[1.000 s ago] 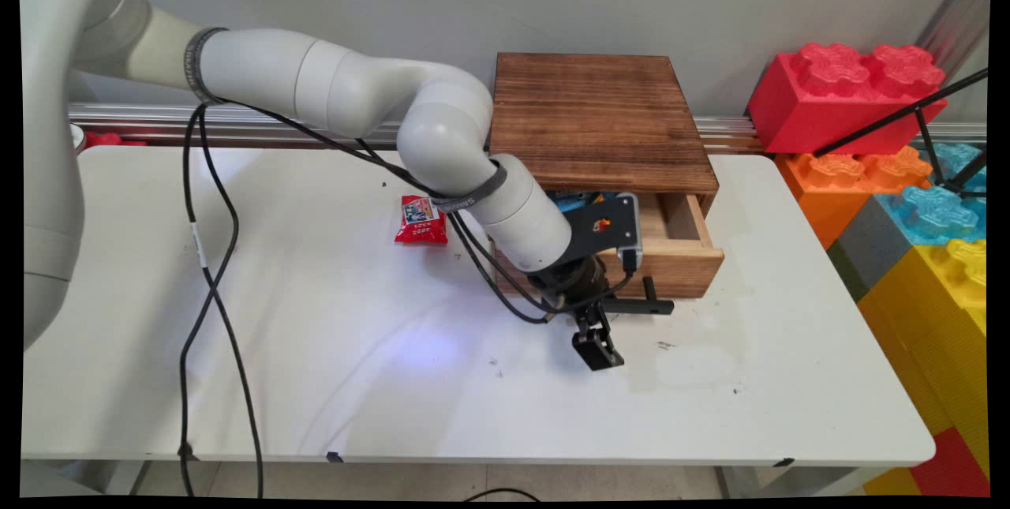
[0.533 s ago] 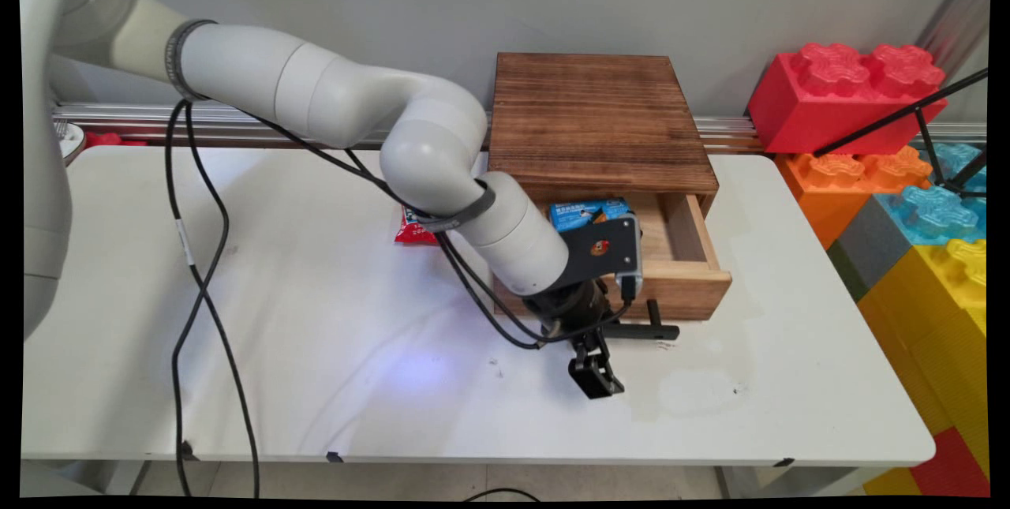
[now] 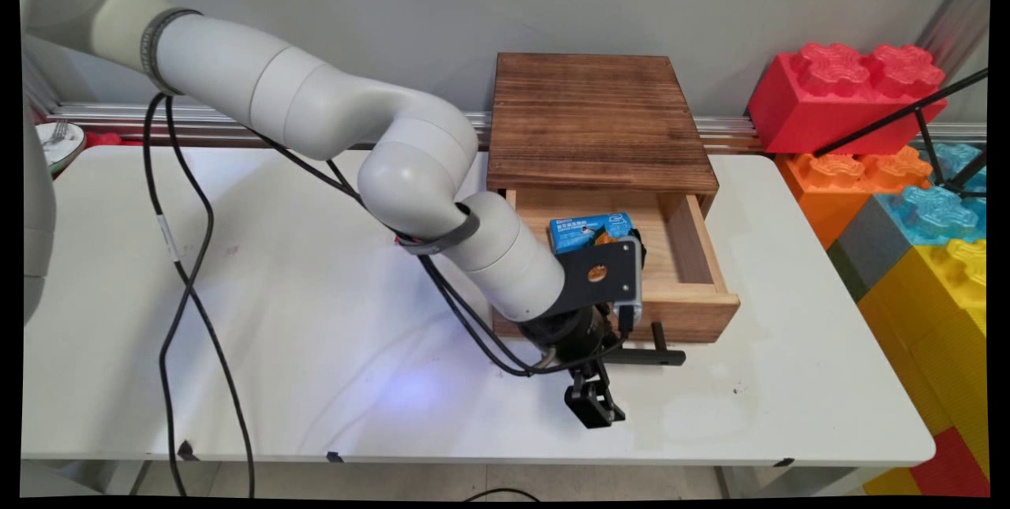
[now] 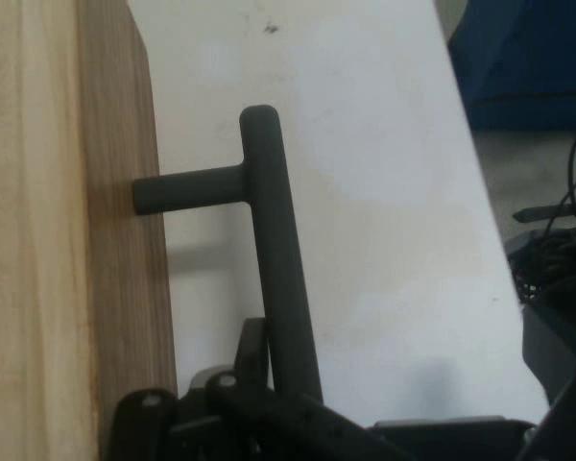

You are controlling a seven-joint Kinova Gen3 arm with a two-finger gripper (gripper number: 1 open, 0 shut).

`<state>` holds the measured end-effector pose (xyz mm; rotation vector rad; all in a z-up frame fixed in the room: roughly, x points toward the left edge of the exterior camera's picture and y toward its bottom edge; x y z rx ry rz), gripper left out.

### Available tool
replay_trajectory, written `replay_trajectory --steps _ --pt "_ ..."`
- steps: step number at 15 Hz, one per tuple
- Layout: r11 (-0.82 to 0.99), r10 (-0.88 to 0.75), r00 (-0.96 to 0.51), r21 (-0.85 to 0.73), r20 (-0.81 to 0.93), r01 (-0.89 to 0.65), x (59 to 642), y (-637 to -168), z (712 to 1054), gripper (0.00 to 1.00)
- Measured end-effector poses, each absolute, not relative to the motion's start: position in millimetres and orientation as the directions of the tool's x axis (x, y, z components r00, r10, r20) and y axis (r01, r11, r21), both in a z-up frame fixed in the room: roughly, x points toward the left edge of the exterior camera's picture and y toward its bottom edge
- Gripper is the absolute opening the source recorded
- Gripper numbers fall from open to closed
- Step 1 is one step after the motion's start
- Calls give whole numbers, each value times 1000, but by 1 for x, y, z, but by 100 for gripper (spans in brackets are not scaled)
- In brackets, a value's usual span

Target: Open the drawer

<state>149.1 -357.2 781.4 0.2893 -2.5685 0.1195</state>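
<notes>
Black gripper (image 3: 593, 406) clamped on the drawer's dark bar handle (image 4: 274, 250), at the near front of the wooden drawer (image 3: 694, 312). Drawn further out than a second ago, now baring a blue packet (image 3: 590, 230) inside; white lettering there, too small to read.
</notes>
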Motion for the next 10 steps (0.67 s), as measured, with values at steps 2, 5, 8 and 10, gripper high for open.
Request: replay_trajectory --steps 2,5,8,10 --pt "974 -173 -826 -28 536 -223 147 -349 783 100" --pt "976 -166 -825 -30 540 -216 146 -341 785 100" --pt "978 -159 -823 -30 545 -209 144 -333 787 100" --pt "979 -153 -822 -31 548 -203 143 -328 788 100"
